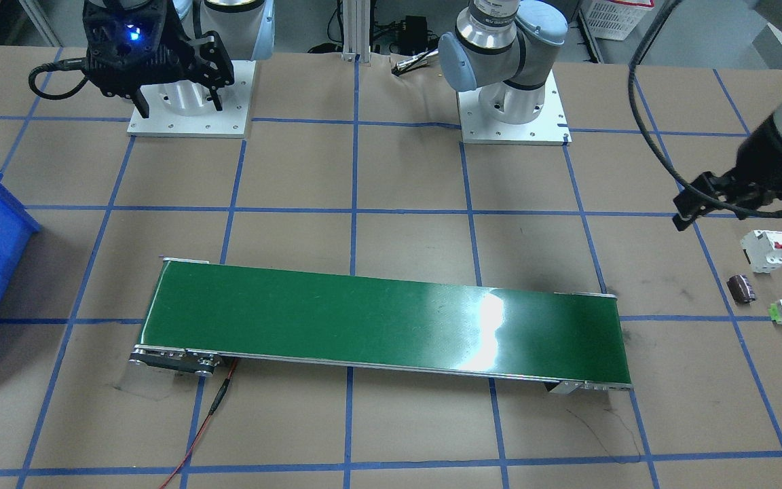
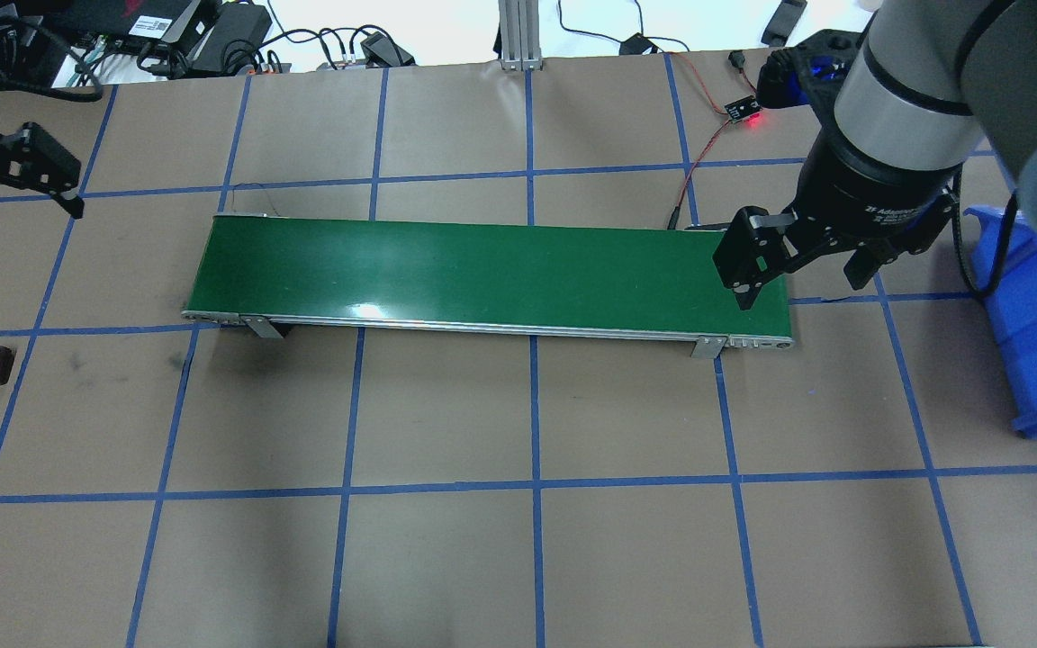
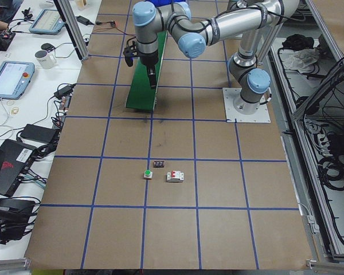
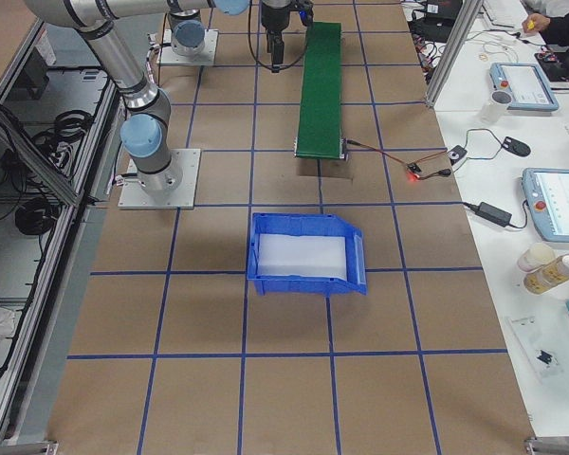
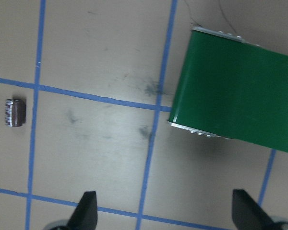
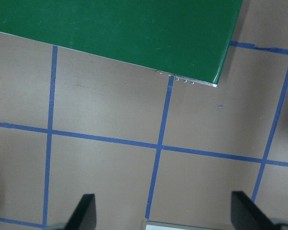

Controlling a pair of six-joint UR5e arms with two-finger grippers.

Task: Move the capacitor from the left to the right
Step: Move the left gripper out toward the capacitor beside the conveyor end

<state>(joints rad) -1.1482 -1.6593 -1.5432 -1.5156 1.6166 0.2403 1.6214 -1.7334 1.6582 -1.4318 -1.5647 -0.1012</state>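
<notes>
Capacitor (image 1: 742, 288), a small dark purplish cylinder with silvery stripes, lies off to one side of the left claw (image 1: 740, 216), not touching it; this claw is spread open and empty.

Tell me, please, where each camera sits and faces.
Front-facing: across the table, facing the robot; left tool, right tool show.
Overhead: behind the robot, down on conveyor; both tools.
Exterior left: left table end; capacitor near, arms beyond.
Exterior right: right end; blue bin, right arm near.
Left wrist: down at capacitor; fingers show.
Right wrist: down at conveyor; fingers show.
Both wrists share the conveyor.
</notes>
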